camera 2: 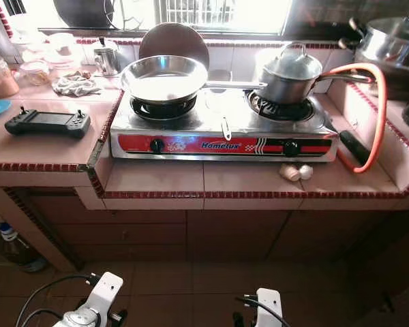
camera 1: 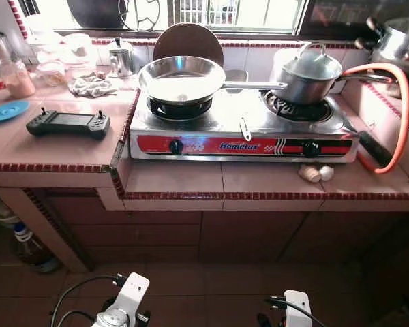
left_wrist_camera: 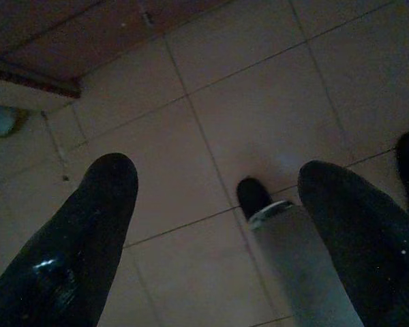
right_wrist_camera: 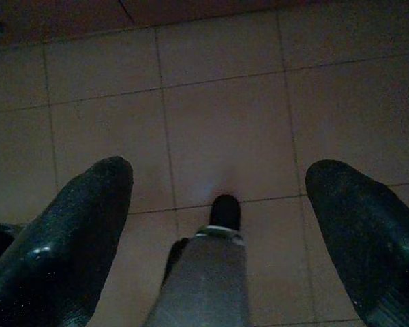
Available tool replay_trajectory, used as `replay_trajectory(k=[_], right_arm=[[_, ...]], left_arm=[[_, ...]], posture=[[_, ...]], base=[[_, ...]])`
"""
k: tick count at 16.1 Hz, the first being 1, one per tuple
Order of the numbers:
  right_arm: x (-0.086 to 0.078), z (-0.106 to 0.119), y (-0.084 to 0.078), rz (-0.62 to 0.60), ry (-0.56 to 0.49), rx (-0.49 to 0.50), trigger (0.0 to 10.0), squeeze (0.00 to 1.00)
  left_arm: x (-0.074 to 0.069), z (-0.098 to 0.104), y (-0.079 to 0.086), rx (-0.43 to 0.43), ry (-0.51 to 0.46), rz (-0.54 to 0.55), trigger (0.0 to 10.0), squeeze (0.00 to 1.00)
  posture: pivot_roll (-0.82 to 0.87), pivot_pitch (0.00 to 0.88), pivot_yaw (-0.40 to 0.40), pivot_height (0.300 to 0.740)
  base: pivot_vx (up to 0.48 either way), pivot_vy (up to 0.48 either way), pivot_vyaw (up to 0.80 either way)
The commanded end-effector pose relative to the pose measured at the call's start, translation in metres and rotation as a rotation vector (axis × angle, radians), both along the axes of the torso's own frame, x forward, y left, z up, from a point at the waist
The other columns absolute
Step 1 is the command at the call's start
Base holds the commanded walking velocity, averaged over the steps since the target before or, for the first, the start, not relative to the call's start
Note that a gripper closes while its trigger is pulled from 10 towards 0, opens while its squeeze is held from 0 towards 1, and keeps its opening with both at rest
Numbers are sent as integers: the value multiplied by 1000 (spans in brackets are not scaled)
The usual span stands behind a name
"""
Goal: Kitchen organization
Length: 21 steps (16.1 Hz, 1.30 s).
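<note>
A pink tiled counter (camera 1: 68,153) under a bright window carries a two-burner stove (camera 1: 242,133) with a frying pan (camera 1: 180,78) and lidded pot (camera 1: 313,73). Both grippers, left (left_wrist_camera: 215,225) and right (right_wrist_camera: 218,225), hang spread apart over the floor.

Pink-tiled worktop (camera 1: 68,146) edged in dark red mosaic; silver stove (camera 1: 242,129) with red front panel and black-white stripes; shiny steel frying pan (camera 1: 182,78) and grey lidded pot (camera 1: 312,73); orange hose (camera 1: 403,109); black controller (camera 1: 68,124); blue plate (camera 1: 7,110); glossy black fingers (left_wrist_camera: 75,252) over reddish-brown floor tiles (left_wrist_camera: 259,109)
</note>
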State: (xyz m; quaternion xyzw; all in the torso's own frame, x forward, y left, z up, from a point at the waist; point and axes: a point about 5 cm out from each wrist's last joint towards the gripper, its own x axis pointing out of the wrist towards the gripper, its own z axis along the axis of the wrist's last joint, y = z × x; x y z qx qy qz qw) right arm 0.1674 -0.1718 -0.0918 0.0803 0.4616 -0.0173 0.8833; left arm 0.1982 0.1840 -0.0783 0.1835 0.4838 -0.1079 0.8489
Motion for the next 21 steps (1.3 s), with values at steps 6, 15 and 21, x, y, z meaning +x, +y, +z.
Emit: replay_trajectory(k=[6, 15, 21], right_arm=[[-2, -1, -3, -98, 0, 11, 10000, 0], [-7, -2, -13, -110, 7, -4, 10000, 0], [-2, 0, -12, -93, -2, -9, 10000, 0]], left_arm=[[6, 3, 0, 27, -6, -87, 10000, 0], [3, 1, -3, -8, -19, -18, 10000, 0], [2, 1, -3, -4, -12, -19, 10000, 0]], posture=[[146, 0, 51, 740], [125, 0, 36, 740], [124, 0, 27, 740]], base=[[0, 0, 0], [0, 0, 0], [0, 0, 0]])
